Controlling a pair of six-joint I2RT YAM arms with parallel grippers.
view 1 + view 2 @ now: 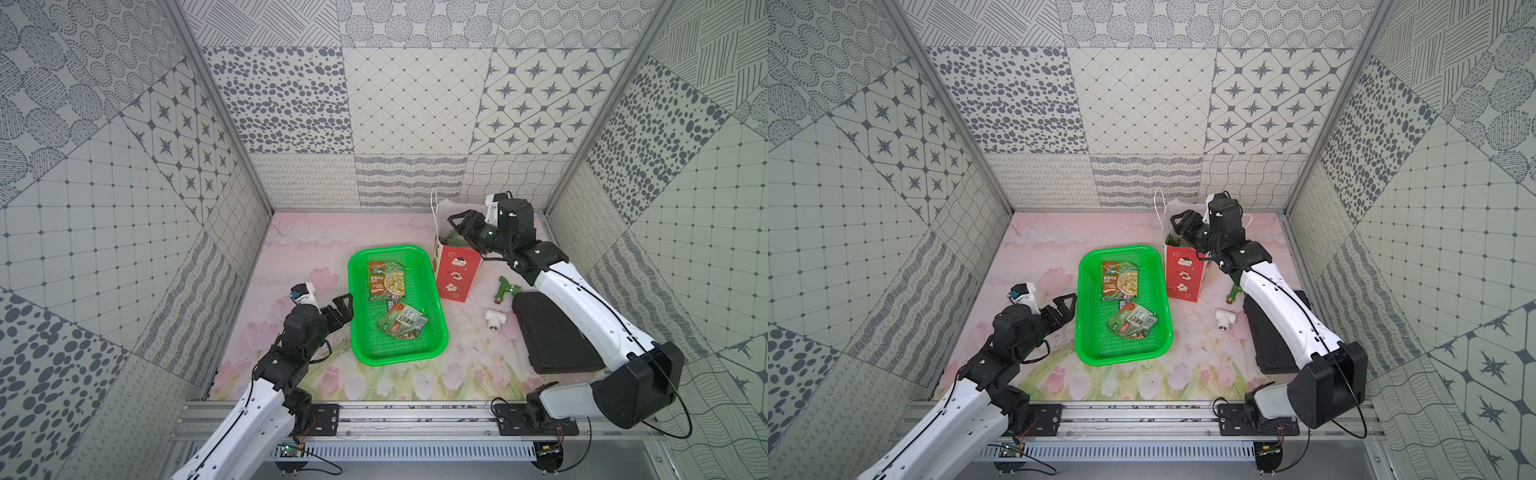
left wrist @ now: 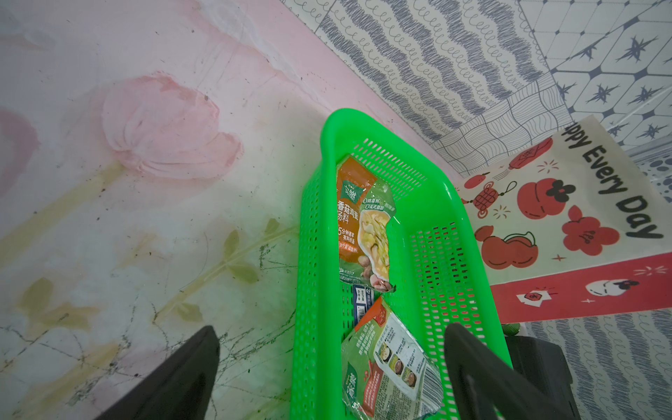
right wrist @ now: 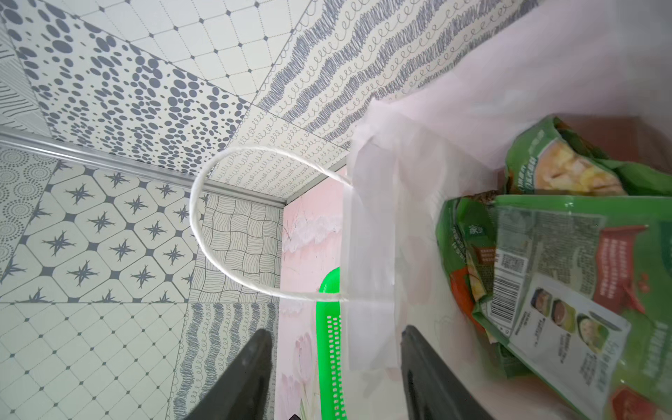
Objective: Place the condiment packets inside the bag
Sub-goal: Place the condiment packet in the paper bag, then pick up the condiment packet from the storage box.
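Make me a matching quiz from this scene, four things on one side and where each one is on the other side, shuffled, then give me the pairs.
Things:
1. orange packet
2. red bag
3. white pipe fitting
4. right hand

Places:
A. over the bag's open top
B. lying in the green basket
C. on the mat, between the basket and the black pad
D. standing upright beside the basket

Pairs: 1-B, 2-D, 3-C, 4-A.

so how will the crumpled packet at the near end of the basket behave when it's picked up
Probably floppy: the near packet looks thin and creased. Likely light, since it looks nearly flat. Its glossy film may slip in a pinch.
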